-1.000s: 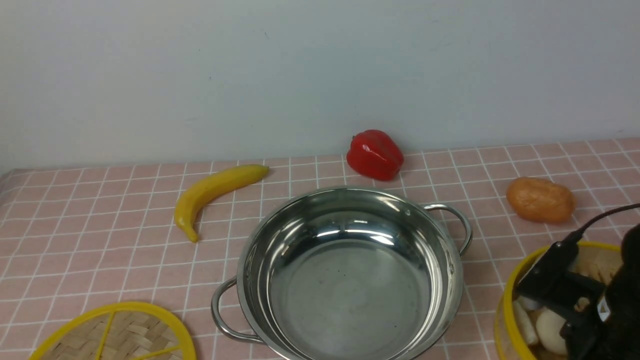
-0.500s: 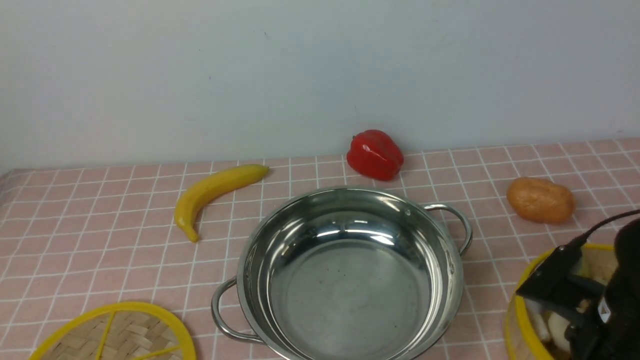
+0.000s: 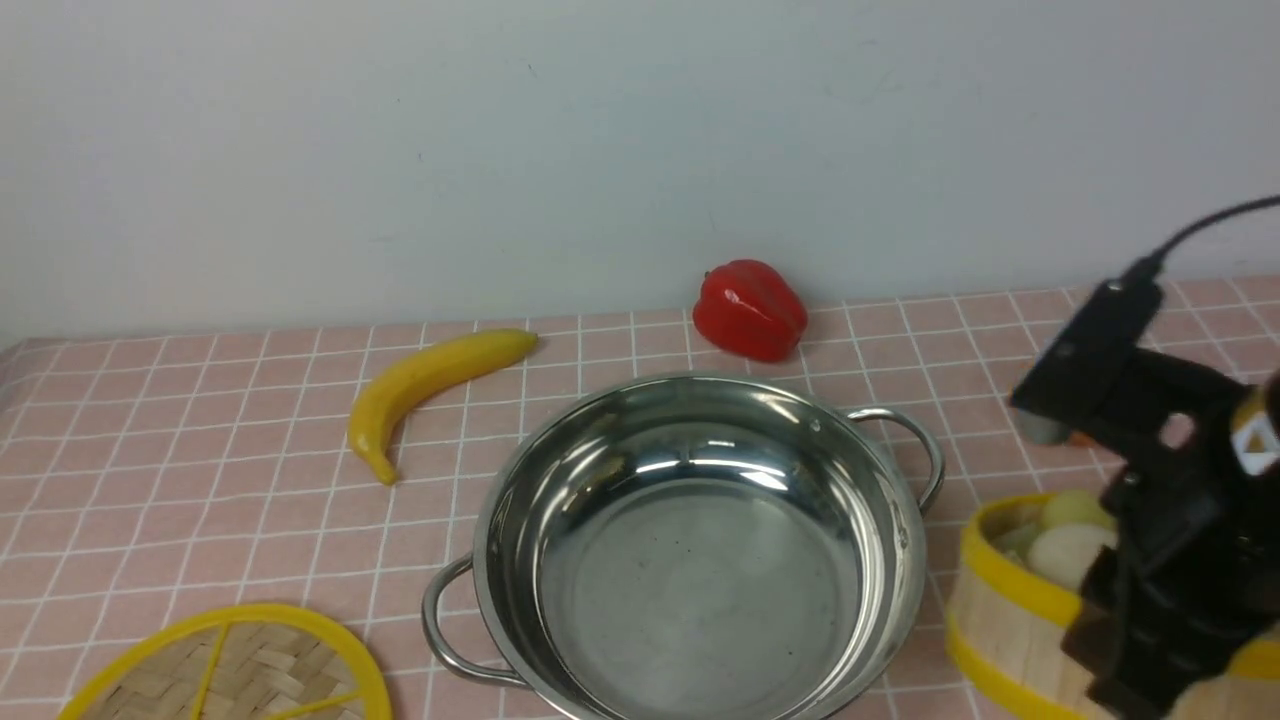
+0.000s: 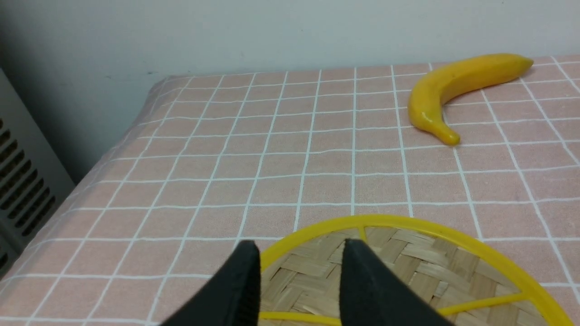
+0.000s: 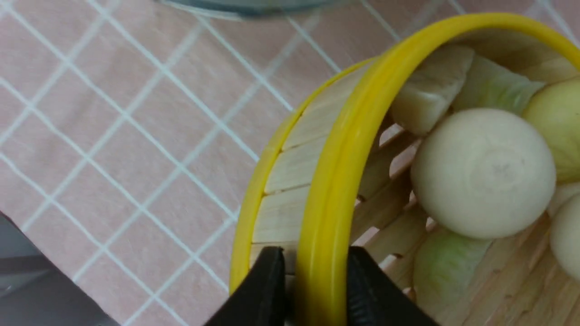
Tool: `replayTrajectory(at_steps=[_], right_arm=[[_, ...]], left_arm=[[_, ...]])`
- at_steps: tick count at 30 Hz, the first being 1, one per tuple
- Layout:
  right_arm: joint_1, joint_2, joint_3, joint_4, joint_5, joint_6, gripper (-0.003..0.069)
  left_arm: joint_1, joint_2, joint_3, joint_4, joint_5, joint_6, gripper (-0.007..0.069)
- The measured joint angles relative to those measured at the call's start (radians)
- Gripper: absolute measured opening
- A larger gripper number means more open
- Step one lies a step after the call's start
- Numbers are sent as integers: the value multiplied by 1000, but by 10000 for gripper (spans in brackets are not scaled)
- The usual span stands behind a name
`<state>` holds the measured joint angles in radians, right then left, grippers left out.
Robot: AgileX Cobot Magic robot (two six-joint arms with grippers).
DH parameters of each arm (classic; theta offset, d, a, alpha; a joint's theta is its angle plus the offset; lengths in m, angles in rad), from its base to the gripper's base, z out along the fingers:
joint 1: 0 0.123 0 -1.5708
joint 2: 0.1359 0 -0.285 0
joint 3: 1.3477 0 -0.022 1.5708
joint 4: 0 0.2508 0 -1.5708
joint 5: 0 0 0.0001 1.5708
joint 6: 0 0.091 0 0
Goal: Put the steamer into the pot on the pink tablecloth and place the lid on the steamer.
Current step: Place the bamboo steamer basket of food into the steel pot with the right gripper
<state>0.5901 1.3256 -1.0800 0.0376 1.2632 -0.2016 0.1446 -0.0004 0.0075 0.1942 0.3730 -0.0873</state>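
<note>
Pink tablecloth [image 3: 180,500] with a white grid covers the surface. Far left, near edge: lid [image 3: 230,670] lies flat on the cloth, partly cut off by the frame. Left hand [image 4: 300,260] hangs over the lid's rim with its fingers spread and nothing between them; it doesn't touch the weave. Banana [image 3: 430,385] sits further back, well apart from the lid. Centre: pot [image 3: 490,520] stands upright on the cloth, one handle near-left, the other far-right. Red pepper [image 3: 750,308] is behind it by the wall, not touching. Right: steamer [image 3: 1000,620] is just beside the pot's right side, outside it, base out of frame, so contact with the cloth is unclear. Right hand [image 5: 315,271] pinches the steamer's wall at the top yellow rim, one finger outside and one inside. Pale round pieces [image 5: 482,174] and greenish chunks [image 5: 446,267] lie on its slatted floor.
</note>
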Motion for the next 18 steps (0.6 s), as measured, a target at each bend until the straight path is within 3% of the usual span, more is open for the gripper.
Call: replayTrajectory(at_steps=[4, 18], right_arm=[[94, 50, -35, -38, -25, 79, 140], [179, -72, 19, -137, -16, 184, 136]], left_arm=[[0, 0, 0, 0, 0, 0, 243], [0, 0, 0, 0, 0, 0, 243]])
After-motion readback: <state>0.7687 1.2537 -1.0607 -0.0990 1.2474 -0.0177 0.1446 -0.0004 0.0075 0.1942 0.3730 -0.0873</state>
